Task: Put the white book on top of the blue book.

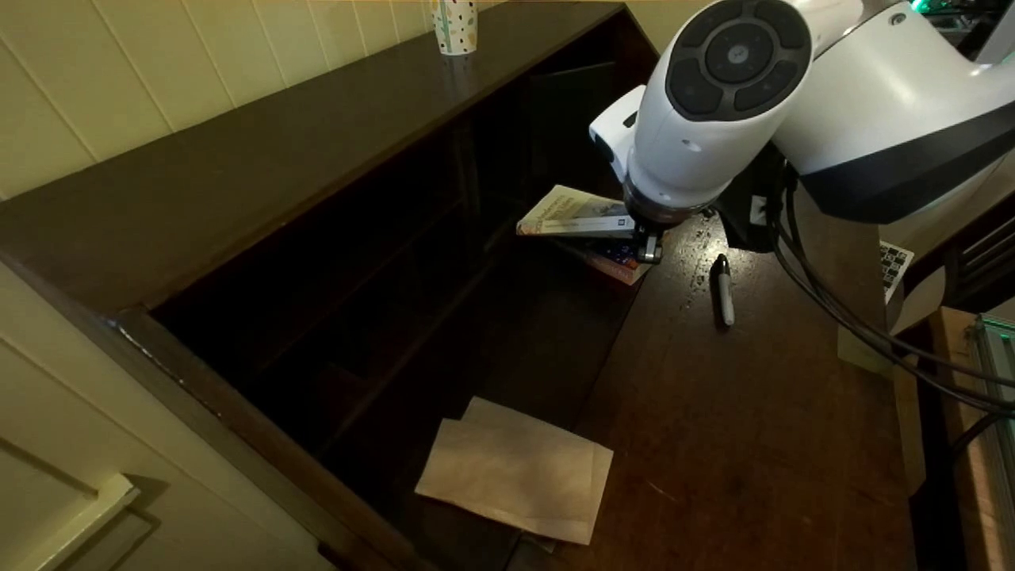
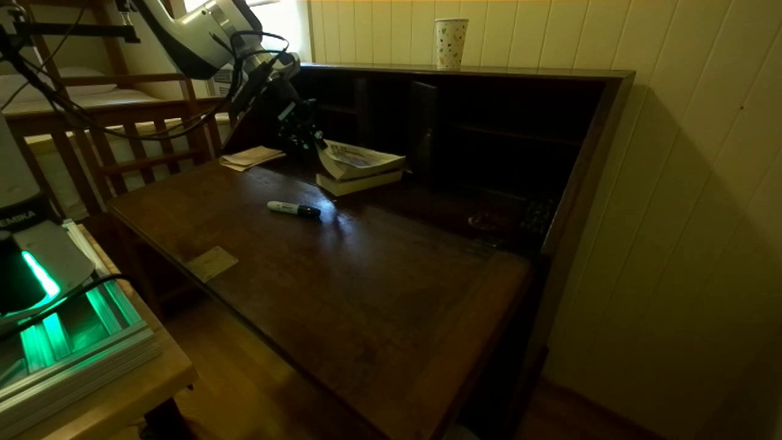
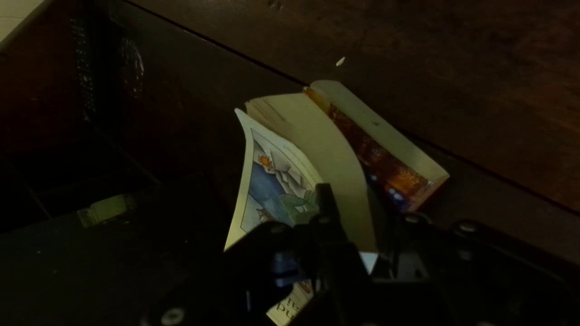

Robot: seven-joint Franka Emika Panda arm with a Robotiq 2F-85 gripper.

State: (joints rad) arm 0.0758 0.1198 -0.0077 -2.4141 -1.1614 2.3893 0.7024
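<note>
Looks like we're mid-placement, pincer (image 2: 320, 145) clamped on the white book (image 2: 366, 157) over the blue book (image 3: 376, 149), so next we probably ease it down flat and let go.

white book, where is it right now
In an exterior view, the white book is just left of centre, above the blue book, with the hand at its left end there.

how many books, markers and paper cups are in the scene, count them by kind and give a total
Books: 2 (white book, blue book)
Black-and-white marker: 1
Patterned paper cup: 1
Total: 4
</note>
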